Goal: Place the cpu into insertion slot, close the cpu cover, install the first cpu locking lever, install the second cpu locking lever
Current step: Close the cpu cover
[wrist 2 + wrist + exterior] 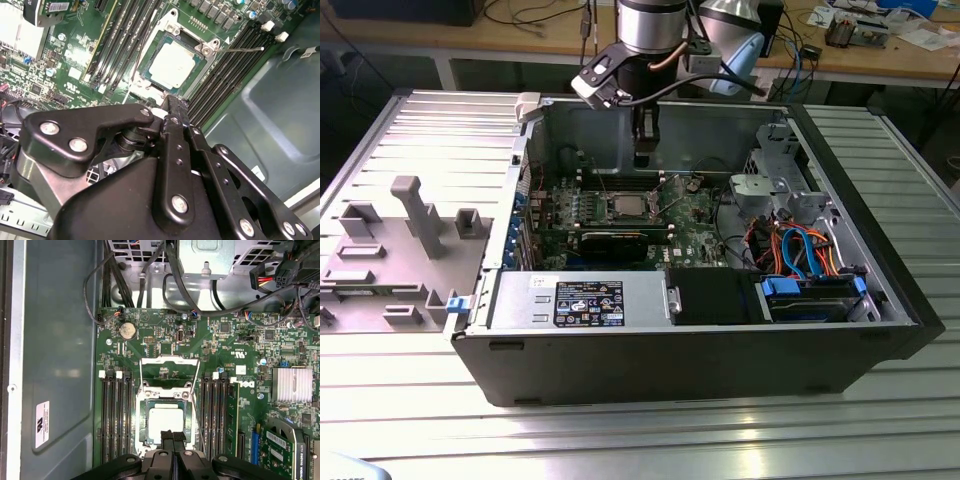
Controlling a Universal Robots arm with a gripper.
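Observation:
The cpu (165, 421) is a silver-grey square lying flat in the socket on the green motherboard (150, 335); it also shows in the second wrist view (172, 65) and the exterior view (625, 207). The cpu cover (169, 360), a thin silver frame, stands swung open on the side of the socket away from the gripper. Thin wire locking levers (242, 49) stick out unlatched beside the socket. My gripper (172, 437) hangs above the socket, well clear of the board (645, 158). Its black fingers (172, 112) are shut together with nothing between them.
Black memory slots (116, 415) flank the socket on both sides. A long black expansion card (615, 238), a finned heatsink (294, 384), cable bundles (210, 300) and a drive cage (775, 175) crowd the case. A grey fixture plate (390, 250) lies outside, at the exterior view's left.

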